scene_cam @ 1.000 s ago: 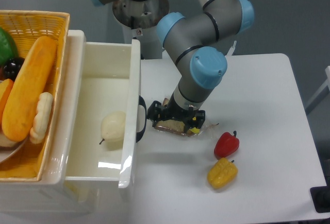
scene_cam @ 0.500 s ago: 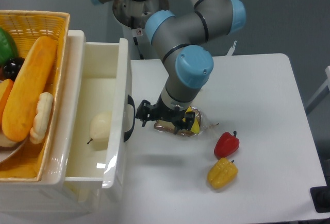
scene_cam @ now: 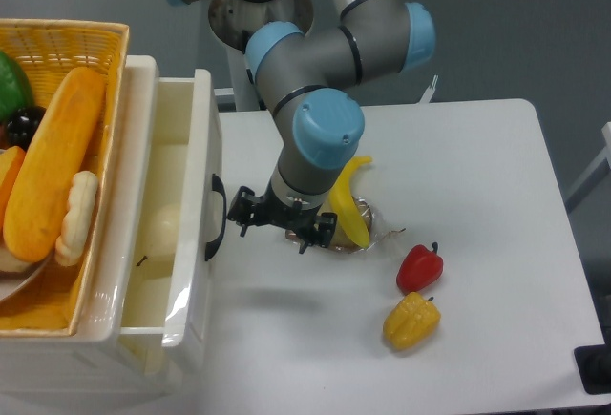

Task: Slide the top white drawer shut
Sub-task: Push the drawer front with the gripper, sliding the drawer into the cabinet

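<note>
The top white drawer point(scene_cam: 196, 243) stands part open at the left, its glossy front panel carrying a black loop handle point(scene_cam: 217, 231). A pale round fruit point(scene_cam: 160, 232) lies inside it. My gripper point(scene_cam: 241, 217) is well above the table, right against the handle on the drawer front. Its fingers are apart, and they are open. The lower drawer front is hidden from this angle.
A woven yellow basket point(scene_cam: 67, 35) with bread and other foods sits on the cabinet top at the left. A yellow banana point(scene_cam: 349, 207) lies on a wrapped item beside my wrist. A red pepper point(scene_cam: 418, 266) and a yellow pepper point(scene_cam: 410, 321) lie to the right.
My gripper has moved left with the drawer front, and the drawer has slid further in. The fruit inside moved left with it. The banana is now uncovered.
</note>
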Tool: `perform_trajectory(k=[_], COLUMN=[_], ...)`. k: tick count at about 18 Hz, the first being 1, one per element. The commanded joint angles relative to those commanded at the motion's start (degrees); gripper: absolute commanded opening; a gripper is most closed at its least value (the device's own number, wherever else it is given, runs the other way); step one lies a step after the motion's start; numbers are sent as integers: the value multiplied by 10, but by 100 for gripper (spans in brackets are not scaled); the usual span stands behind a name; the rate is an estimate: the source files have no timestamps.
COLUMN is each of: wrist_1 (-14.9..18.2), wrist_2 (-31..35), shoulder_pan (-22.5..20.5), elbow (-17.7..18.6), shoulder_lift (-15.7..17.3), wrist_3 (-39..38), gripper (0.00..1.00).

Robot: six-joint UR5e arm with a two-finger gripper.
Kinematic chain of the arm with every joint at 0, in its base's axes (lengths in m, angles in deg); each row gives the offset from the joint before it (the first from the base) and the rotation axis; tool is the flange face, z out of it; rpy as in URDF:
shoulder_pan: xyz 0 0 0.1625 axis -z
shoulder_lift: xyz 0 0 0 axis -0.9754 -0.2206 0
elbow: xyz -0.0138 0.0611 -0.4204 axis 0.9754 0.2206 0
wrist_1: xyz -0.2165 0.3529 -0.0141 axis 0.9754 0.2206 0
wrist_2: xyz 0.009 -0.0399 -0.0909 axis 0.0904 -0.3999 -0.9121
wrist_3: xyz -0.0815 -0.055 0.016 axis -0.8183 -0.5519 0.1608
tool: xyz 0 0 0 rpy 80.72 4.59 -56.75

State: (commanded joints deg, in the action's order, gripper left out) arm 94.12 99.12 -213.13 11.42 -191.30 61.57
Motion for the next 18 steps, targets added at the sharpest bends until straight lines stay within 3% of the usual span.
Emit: perform_trajectory(k=[18], wrist_1=[-1], wrist_2=[0], shoulder_pan=[20], elbow=[-10], shoulder_lift=[-4], wrist_3=[2], gripper=[100])
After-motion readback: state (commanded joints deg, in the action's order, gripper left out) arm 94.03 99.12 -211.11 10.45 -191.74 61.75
